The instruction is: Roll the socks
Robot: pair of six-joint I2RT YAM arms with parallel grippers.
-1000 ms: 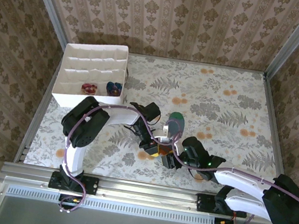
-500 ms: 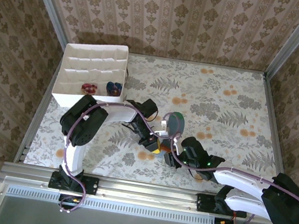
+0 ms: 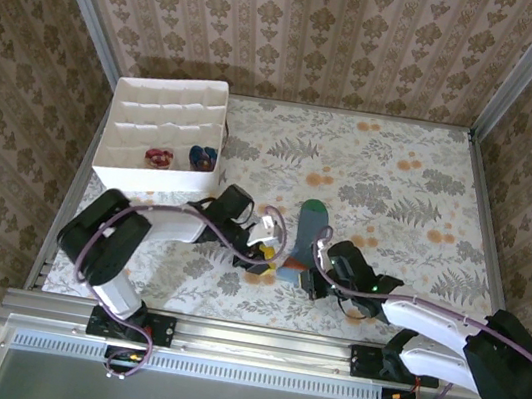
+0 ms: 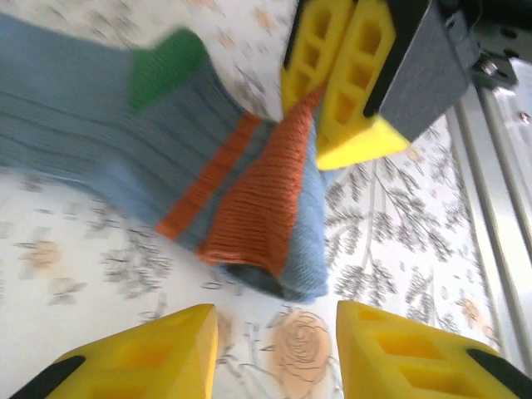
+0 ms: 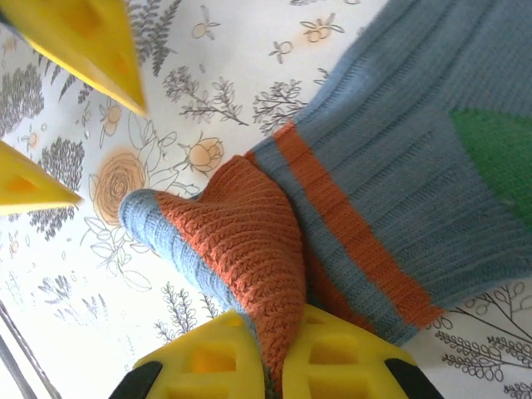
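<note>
The table (image 3: pixel 402 171) carries a white box (image 3: pixel 138 179) well apart from both sets of fingers, off on the left arm's side. Two of its compartments hold a reddish bundle (image 3: pixel 159 156) and a bluish bundle (image 3: pixel 203 157), likely socks already rolled and put away. The one sock (image 3: pixel 306 231) on the cloth lies flat between the two grippers, its green toe (image 3: pixel 315 208) pointing away from all the fingers and its orange cuff (image 5: pixel 258 241) nearest them. It is presumably laid lengthwise like this so a roll can begin at the cuff and run toward the toe. The right gripper (image 5: pixel 274 328) is clamped on the cuff: its yellow fingers (image 5: pixel 208 366) press together with a fold of orange ribbing squeezed between them. The fabric rises off the cloth into a peak, with the cuff's edge raised and bent toward the leg. That pinch seems meant to anchor the first turn. The left gripper (image 4: pixel 274 320) hovers just short of the cuff, facing the right fingers across it. Its own fingers (image 4: pixel 158 353) are spread apart with only bare cloth between them, a gap that looks wide enough to take the folded cuff. The green heel patch (image 4: pixel 166 66) lies beyond the left fingertips, flat and not yet caught in any turn.
</note>
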